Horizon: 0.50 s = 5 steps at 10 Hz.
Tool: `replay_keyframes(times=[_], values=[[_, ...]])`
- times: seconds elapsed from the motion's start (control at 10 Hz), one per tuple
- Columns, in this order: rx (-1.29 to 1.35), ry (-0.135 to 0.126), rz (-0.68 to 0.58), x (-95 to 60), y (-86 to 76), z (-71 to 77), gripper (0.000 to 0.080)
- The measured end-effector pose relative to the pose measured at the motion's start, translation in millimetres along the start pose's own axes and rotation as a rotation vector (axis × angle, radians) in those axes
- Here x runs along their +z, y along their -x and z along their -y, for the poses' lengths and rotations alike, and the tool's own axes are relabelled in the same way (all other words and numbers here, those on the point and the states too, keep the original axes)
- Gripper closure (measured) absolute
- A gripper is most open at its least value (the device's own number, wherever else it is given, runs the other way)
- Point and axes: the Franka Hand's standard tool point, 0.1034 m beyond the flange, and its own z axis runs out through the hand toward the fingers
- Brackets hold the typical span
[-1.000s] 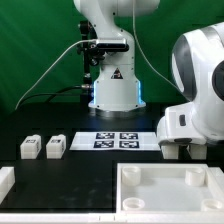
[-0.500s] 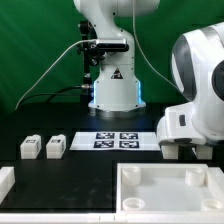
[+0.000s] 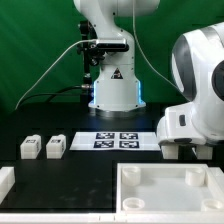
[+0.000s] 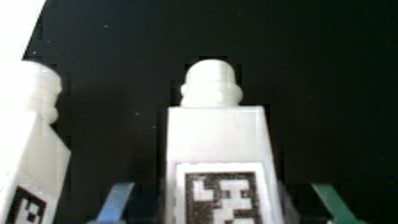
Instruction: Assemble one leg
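In the wrist view a white leg (image 4: 222, 130) with a black-and-white tag and a rounded peg end lies on the black table between my fingers. My gripper (image 4: 224, 208) is closed on it: its blue- and green-tinted fingertips (image 4: 121, 200) hold the leg's sides. A second leg (image 4: 32, 140) lies right beside it. In the exterior view my gripper (image 3: 176, 152) is low over the table on the exterior view's right. Two more legs (image 3: 30, 147) (image 3: 55, 146) lie at the left. The legs under the gripper are partly hidden there.
The large white panel (image 3: 128, 172) with raised rims lies at the front right, just in front of the gripper. The marker board (image 3: 118, 139) lies mid-table. Another white part (image 3: 5, 180) sits at the front left edge. The arm's base (image 3: 112, 85) stands behind.
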Motion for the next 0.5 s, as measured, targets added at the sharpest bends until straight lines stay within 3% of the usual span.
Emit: replay_keyframes(times=[0.3, 0.5], values=[[-0.02, 0.006, -0.002, -6.4, -0.4, -2.4, 0.0511], [-0.051, 0.001, -0.051, -74.1, 14.4, -9.8, 0.0511]])
